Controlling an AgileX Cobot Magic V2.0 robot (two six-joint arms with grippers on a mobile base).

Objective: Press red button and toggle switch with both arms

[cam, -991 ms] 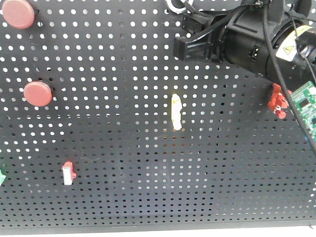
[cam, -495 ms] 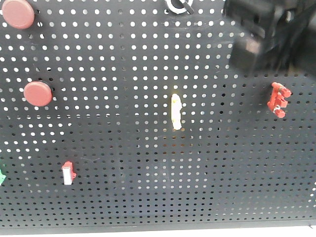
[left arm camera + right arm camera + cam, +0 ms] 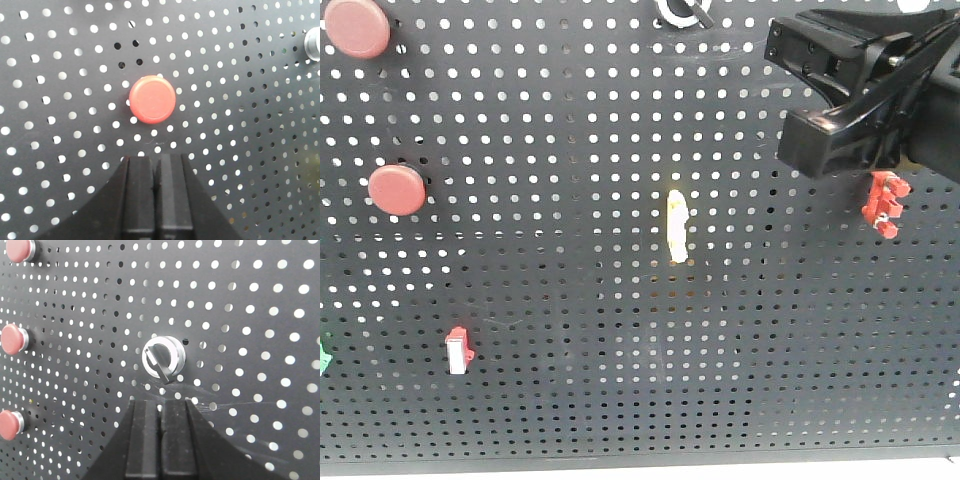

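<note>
Both arms look lined up for contact, neither touching yet. The left claw (image 3: 156, 165), clenched tight, points at the red button (image 3: 152, 99), on the pegboard (image 3: 252, 150) just beyond its tips. The right claw (image 3: 160, 407), likewise clenched, aims just below the toggle switch (image 3: 163, 357), high on the board. Next, I judge: a straight push on the button and a sideways nudge to flip the switch.

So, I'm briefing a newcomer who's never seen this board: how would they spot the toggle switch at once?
Find the black pegboard and the slim yellow lever near its middle. Straight above, at the top edge, sits the toggle switch: a silvery ring around a short black stub, unlike the plain red buttons to its left.
</note>
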